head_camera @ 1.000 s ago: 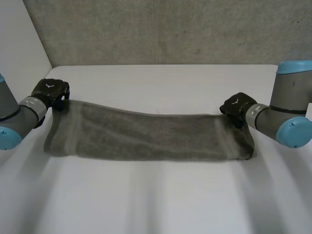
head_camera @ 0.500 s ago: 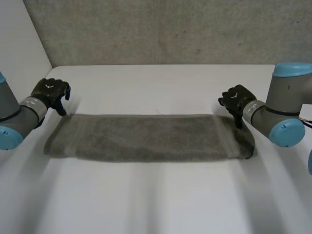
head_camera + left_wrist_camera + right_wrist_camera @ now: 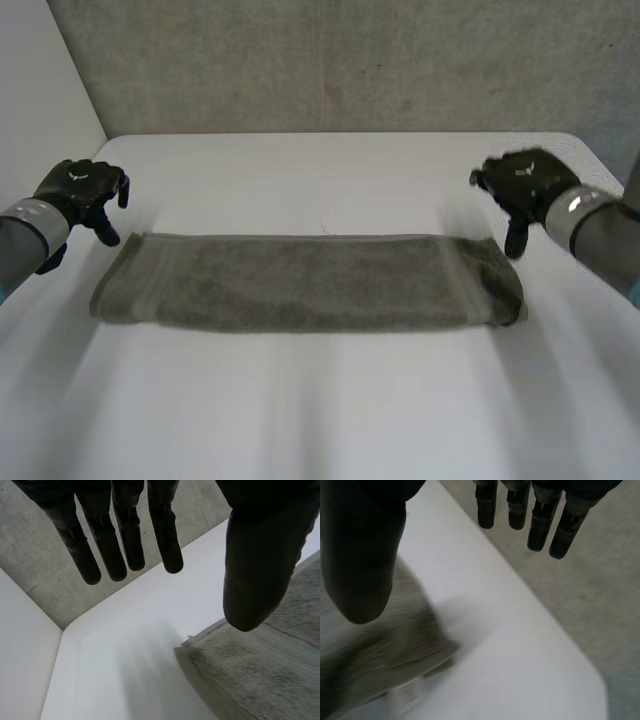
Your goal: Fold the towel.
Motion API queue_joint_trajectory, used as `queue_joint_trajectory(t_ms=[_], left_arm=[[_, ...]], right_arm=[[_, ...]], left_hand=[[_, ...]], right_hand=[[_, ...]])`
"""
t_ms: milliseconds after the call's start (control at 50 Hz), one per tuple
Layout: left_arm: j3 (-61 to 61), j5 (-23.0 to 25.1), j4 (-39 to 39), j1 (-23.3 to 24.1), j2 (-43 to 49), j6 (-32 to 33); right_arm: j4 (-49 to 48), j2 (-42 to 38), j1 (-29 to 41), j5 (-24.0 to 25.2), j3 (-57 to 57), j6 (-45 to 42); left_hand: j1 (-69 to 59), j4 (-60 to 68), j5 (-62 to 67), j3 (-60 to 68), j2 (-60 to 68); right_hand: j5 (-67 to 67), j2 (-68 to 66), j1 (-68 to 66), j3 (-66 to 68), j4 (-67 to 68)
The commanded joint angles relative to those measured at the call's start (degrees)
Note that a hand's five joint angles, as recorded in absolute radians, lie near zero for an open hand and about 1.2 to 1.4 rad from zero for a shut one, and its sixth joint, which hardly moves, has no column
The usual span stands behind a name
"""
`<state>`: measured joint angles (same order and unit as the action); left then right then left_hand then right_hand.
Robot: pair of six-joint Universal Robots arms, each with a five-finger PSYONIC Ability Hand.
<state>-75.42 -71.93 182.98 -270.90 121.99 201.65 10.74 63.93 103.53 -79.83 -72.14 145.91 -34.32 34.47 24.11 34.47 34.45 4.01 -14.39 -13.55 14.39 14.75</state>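
One folded towel (image 3: pixel 300 280) lies between straight-fingered left hand (image 3: pixel 80 190) and right hand (image 3: pixel 525 182)

Towel (image 3: pixel 300 280): grey terry cloth, nubbly, matt; table (image 3: pixel 320 410): smooth white; wall (image 3: pixel 330 65): rough concrete

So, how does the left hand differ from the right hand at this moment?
The left hand is by the towel at its far left corner, the right hand by its far right corner. The left hand looks further out past its end of the towel; the right hand sits closer in, behind the far edge. Both are open, fingers straight, holding nothing, off the towel.
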Motion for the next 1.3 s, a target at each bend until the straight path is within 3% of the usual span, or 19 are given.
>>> queue_joint_trajectory(t_ms=[20, 220, 320, 380, 420, 440, 460, 480, 520, 700, 900, 980, 1080, 1120, 1180, 1220, 1240, 1300], left_arm=[[-5.70, 3.11, 0.36, 0.11, -4.82, -0.11], [-8.87, 4.70, 0.36, 0.28, -7.56, -0.38], [-9.40, 4.78, 0.36, 0.19, -7.99, -0.47], [-9.92, 4.78, 0.36, 0.11, -8.43, -0.47], [-10.10, 4.78, 0.36, 0.02, -8.52, -0.47], [-10.10, 4.78, 0.36, 0.02, -8.52, -0.47], [-10.19, 4.78, 0.36, 0.02, -8.52, -0.47], [-10.19, 4.78, 0.36, 0.02, -8.52, -0.47], [-10.45, 4.96, 0.36, -0.07, -8.44, -0.47], [-10.89, 5.49, 0.36, 0.02, -8.52, -0.55], [-12.03, 6.27, 0.36, -0.16, -10.19, -0.55], [-12.38, 6.98, 0.36, -0.33, -10.46, -0.47], [-12.74, 7.07, 0.36, -0.42, -10.81, -0.55], [-12.82, 6.98, 0.36, -0.33, -10.90, -0.55], [-12.82, 6.98, 0.36, -0.25, -10.90, -0.55], [-12.91, 6.98, 0.36, -0.25, -11.07, -0.64], [-12.91, 6.98, 0.36, -0.25, -11.07, -0.64], [-13.26, 6.98, 0.36, -0.16, -11.60, -0.64]], right_arm=[[-8.52, 4.45, -0.52, 0.12, -17.21, 5.09], [-19.44, 1.55, -2.45, 0.12, -25.15, 4.82], [-22.95, -1.09, -2.72, -0.15, -25.33, 4.74], [-23.66, -2.58, -2.89, -0.06, -24.97, 4.74], [-23.83, -3.55, -3.85, 0.03, -24.45, 4.74], [-23.83, -3.55, -3.86, 0.03, -24.45, 4.74], [-23.83, -3.64, -4.29, 0.03, -24.27, 4.74], [-23.83, -3.64, -4.30, 0.03, -24.27, 4.74], [-23.83, -3.64, -5.17, -0.06, -23.92, 4.47], [-22.78, -2.85, -11.24, -0.06, -23.57, 2.01], [-20.15, 1.98, -28.28, 0.12, -18.84, -13.35], [-17.86, 2.07, -27.68, -0.32, -15.31, -14.51], [-13.99, 3.30, -21.79, -0.85, -11.44, -10.21], [-13.73, 5.40, -13.40, -2.16, -10.39, -6.18], [-14.08, 6.12, -8.52, -3.40, -10.21, -4.84], [-16.17, 6.12, 1.89, -6.55, -9.77, -4.41], [-16.19, 6.12, 1.94, -6.56, -9.77, -4.40], [-21.71, 3.32, 18.50, -8.49, -9.24, -4.84]], left_hand=[[0.22, -0.37, -0.01, -0.37, -0.35], [0.22, -0.37, -0.01, -0.37, -0.35], [0.22, -0.37, -0.01, -0.37, -0.35], [0.22, -0.37, -0.01, -0.37, -0.35], [0.22, -0.37, -0.01, -0.37, -0.35], [0.22, -0.37, -0.01, -0.37, -0.35], [0.22, -0.37, -0.01, -0.37, -0.35], [0.22, -0.37, -0.01, -0.37, -0.35], [0.22, -0.37, -0.01, -0.37, -0.35], [0.22, -0.37, -0.01, -0.37, -0.35], [0.39, -0.53, -0.18, -0.53, -0.51], [0.39, -0.53, -0.18, -0.53, -0.52], [0.39, -0.53, -0.18, -0.53, -0.52], [0.22, -0.37, -0.01, -0.37, -0.35], [0.22, -0.37, -0.01, -0.37, -0.35], [0.39, -0.53, -0.18, -0.53, -0.51], [0.39, -0.53, -0.18, -0.53, -0.52], [0.22, -0.37, -0.01, -0.37, -0.35]], right_hand=[[0.28, 0.10, -0.74, -0.10, -0.46], [3.64, -3.27, -4.11, 3.27, 2.90], [12.22, -11.84, -12.69, 11.84, 11.48], [19.96, -19.58, -20.42, 19.58, 19.22], [36.00, -35.62, -36.47, 35.62, 35.26], [36.11, -35.73, -36.57, 35.73, 35.37], [49.26, -48.89, -49.73, 48.89, 48.52], [49.40, -49.02, -49.86, 49.02, 48.66], [63.29, -62.92, -63.76, 62.92, 62.55], [65.99, -65.61, -66.45, 65.61, 65.25], [65.99, -65.61, -66.45, 65.61, 65.25], [65.99, -65.61, -66.45, 65.61, 65.25], [65.99, -65.61, -66.45, 65.61, 65.25], [65.99, -65.61, -66.45, 65.61, 65.25], [65.99, -65.61, -66.45, 65.61, 65.25], [65.99, -65.61, -66.45, 65.61, 65.25], [65.99, -65.61, -66.45, 65.61, 65.25], [65.99, -65.61, -66.45, 65.61, 65.25]])
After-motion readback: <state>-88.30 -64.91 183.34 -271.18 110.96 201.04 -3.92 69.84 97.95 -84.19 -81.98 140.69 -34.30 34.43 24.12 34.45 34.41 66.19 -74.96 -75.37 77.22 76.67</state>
